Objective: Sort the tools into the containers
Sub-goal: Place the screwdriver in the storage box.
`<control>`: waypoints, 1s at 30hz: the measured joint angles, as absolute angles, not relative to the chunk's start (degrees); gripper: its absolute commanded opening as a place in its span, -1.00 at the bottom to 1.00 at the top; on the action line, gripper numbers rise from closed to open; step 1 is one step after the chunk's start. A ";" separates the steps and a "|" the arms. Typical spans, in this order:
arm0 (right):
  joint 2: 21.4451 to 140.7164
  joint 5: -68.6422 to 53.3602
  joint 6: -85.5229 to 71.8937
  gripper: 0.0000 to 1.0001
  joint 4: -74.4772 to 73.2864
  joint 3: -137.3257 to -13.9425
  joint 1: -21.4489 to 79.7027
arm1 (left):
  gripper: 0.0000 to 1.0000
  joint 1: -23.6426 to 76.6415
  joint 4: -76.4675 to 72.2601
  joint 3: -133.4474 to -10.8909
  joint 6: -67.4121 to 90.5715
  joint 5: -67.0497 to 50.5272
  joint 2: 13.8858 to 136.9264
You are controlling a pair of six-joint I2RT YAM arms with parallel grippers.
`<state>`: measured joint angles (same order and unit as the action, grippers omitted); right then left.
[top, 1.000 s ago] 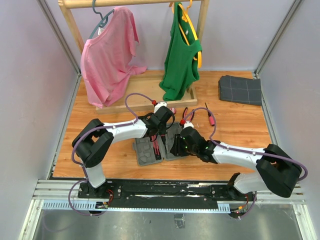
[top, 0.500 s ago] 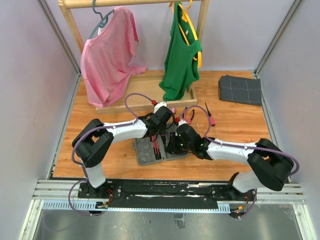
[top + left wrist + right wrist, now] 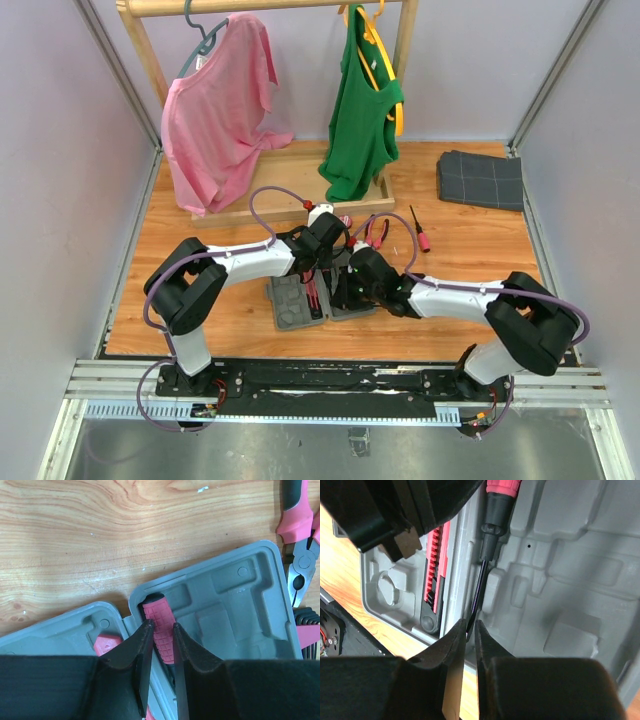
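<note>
My left gripper [image 3: 161,647] pinches the pink ribbed handle of the screwdriver [image 3: 158,622], which lies along the hinge edge of the grey case [image 3: 240,600]; my right gripper [image 3: 468,635] is drawn nearly together on the tip of its thin black shaft. Step in hand, I judge: seating this tool in its slot. Next calls for pressing it level, then releasing both ends. Right wrist and top view both show the pink knife [image 3: 436,562] bedded just across the hinge ridge from the shaft; left wrist and top view both show pliers [image 3: 300,540] loose on the wood [image 3: 75,540] beyond the case.
</note>
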<state>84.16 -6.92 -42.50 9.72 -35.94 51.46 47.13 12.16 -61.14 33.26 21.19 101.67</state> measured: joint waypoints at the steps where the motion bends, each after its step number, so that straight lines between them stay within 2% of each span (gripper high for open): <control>1: 84.25 -7.11 -42.50 -0.79 9.69 -36.01 51.48 | -0.48 47.13 12.12 -61.12 33.26 21.19 101.67; 7: 84.34 -7.05 -42.41 -0.91 9.08 -36.38 52.01 | -0.48 47.13 12.05 -61.06 33.26 21.19 101.60; 30: 88.36 -2.02 -41.85 -0.99 1.23 -42.28 54.65 | -0.49 47.13 12.05 -61.04 33.26 21.32 101.60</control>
<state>88.36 -2.02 -41.85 1.23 -42.28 54.65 47.13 12.05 -61.04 33.26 21.32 101.60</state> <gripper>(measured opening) 0.014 0.260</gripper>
